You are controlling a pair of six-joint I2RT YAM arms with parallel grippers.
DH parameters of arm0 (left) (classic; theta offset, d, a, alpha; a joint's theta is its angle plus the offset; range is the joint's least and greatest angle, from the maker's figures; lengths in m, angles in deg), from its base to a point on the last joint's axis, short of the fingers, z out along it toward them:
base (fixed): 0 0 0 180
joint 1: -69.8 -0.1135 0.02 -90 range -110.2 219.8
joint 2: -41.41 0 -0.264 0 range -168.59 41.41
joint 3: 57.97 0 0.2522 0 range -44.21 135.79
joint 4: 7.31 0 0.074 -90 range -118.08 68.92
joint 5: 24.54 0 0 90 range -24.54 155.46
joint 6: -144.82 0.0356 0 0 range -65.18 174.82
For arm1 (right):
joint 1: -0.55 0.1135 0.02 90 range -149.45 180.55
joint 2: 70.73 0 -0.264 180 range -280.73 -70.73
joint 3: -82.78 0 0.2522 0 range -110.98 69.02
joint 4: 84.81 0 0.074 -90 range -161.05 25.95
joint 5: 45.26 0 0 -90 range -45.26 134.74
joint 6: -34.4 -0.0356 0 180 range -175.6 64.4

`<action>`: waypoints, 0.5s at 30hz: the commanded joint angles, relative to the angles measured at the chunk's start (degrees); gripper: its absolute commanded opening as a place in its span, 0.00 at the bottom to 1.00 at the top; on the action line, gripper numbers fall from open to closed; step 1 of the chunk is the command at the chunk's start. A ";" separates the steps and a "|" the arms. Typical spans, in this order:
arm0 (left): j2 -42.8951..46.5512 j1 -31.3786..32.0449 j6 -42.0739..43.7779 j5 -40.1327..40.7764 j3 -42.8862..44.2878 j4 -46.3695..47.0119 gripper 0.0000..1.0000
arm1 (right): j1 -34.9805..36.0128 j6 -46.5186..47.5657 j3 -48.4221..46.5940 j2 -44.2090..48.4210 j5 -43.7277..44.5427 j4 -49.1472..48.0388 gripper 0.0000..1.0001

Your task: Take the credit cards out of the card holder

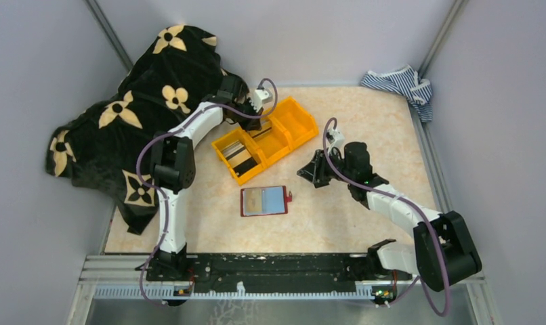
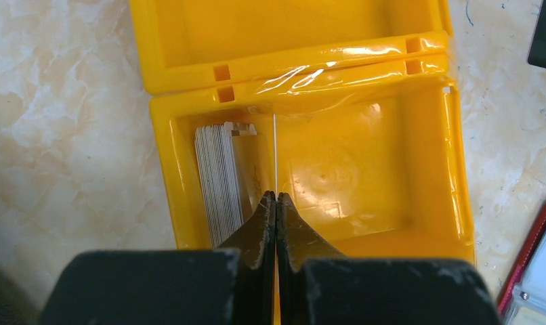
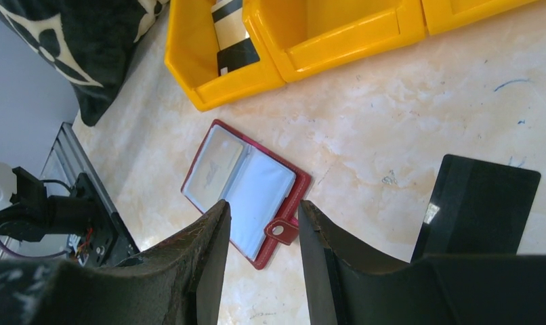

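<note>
The card holder (image 1: 264,200) lies open on the table, dark red with light blue pockets and its tab to the right; a pale card shows in its left pocket (image 3: 213,169). My left gripper (image 2: 276,195) is shut on a thin credit card (image 2: 275,149), seen edge-on, over a compartment of the orange bin (image 2: 311,68). Several cards (image 2: 219,183) lean in a stack against that compartment's left wall. My right gripper (image 3: 263,210) hovers open and empty right of the holder (image 3: 250,183), above its tab. A dark flat card (image 3: 484,200) shows beside its right finger.
A black cloth with beige flowers (image 1: 141,115) covers the table's back left, close behind the orange bin (image 1: 294,118). A striped cloth (image 1: 399,84) lies in the back right corner. Grey walls close in both sides. The arms' mounting rail (image 1: 277,267) runs along the near edge.
</note>
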 commanded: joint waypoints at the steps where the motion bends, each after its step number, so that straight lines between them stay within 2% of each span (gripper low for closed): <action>1: -0.98 0.60 0.60 0.46 0.04 0.48 0.00 | -0.66 0.89 0.40 0.95 0.04 -2.75 0.42; 15: -2.73 0.94 -0.55 2.81 -1.39 2.59 0.00 | -0.66 0.98 0.92 0.95 0.09 -2.74 0.42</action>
